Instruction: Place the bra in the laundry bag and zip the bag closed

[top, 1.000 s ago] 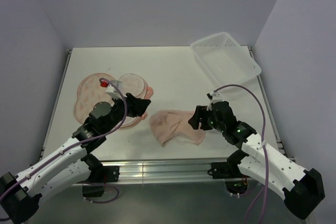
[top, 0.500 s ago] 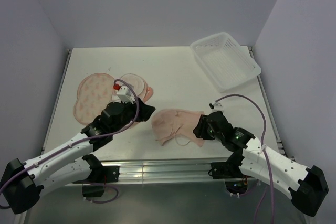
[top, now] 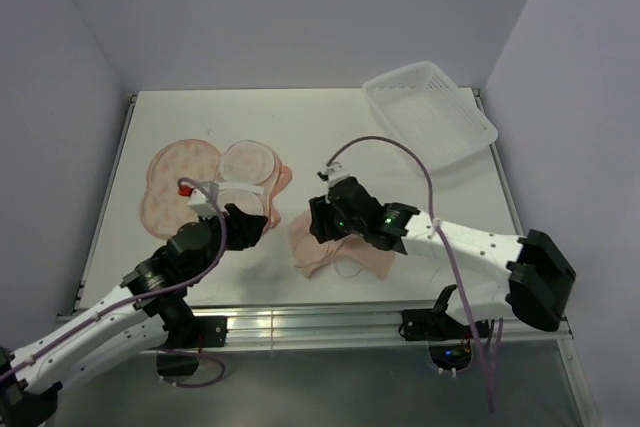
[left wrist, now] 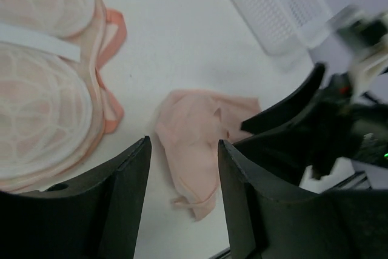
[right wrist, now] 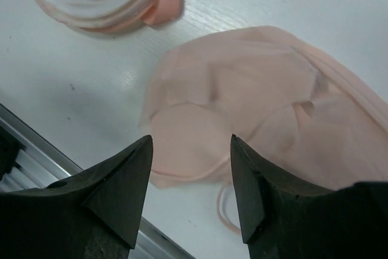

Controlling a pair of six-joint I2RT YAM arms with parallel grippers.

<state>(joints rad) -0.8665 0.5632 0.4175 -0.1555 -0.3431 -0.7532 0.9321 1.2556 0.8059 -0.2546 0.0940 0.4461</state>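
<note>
The pale peach bra [top: 345, 250] lies crumpled on the white table near its front edge. My right gripper [top: 322, 219] hovers over the bra's left part, open, and in the right wrist view the bra [right wrist: 254, 107] shows below the empty right gripper [right wrist: 191, 150]. The laundry bag [top: 178, 175] lies opened out at the left, whitish mesh lobe and pink loop facing the bra. My left gripper [top: 252, 228] stands open between bag and bra, holding nothing. In the left wrist view the left gripper [left wrist: 183, 150] frames the bra [left wrist: 197, 128], with the laundry bag [left wrist: 42, 101] at the left.
A white plastic lattice basket [top: 430, 112] stands at the back right corner and also shows as the basket [left wrist: 273, 10] in the left wrist view. The metal rail [top: 310, 322] runs along the table's front edge. My right arm [left wrist: 315, 125] reaches close beside the left gripper.
My right arm has swung from the bra's right side across to its left part. The left gripper has drawn back a little toward the near left. The bra lies about where it was.
</note>
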